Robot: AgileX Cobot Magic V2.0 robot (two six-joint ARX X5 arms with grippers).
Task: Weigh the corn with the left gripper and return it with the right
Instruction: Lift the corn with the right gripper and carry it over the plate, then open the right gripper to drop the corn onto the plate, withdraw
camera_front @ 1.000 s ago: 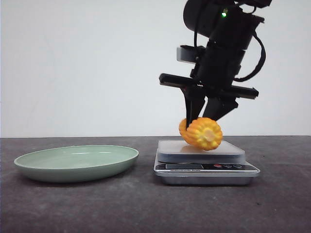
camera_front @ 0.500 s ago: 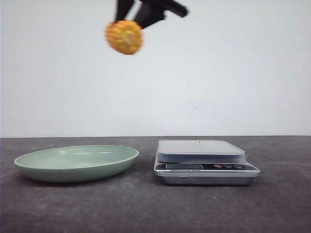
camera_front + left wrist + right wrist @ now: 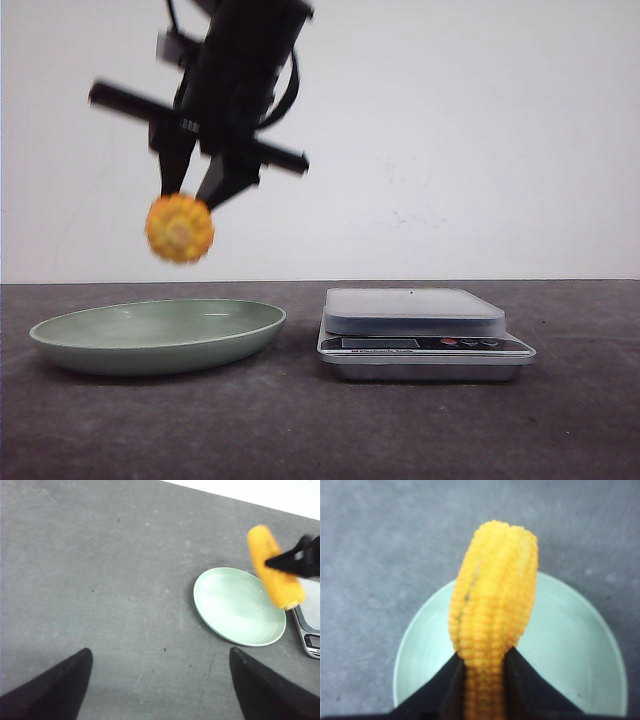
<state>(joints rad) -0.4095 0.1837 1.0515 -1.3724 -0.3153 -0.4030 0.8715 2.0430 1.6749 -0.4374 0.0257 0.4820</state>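
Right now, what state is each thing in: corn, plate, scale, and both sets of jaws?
corn: held in the air above the plate, touching nothing else.
green plate: upright on the table, nothing in it.
scale: on the table, platform bare; display unreadable.
right gripper: jaws shut on the corn.
left gripper: jaws open, holding nothing, above bare table.

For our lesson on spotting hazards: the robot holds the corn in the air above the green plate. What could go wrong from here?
1. The corn hangs well above the plate; released from there, the round cob may bounce or roll off the shallow rim.
2. The right gripper pinches the cob only around its middle, so it could slip or swing.
3. The front view is blurred, suggesting fast motion; the arm might overshoot the plate.
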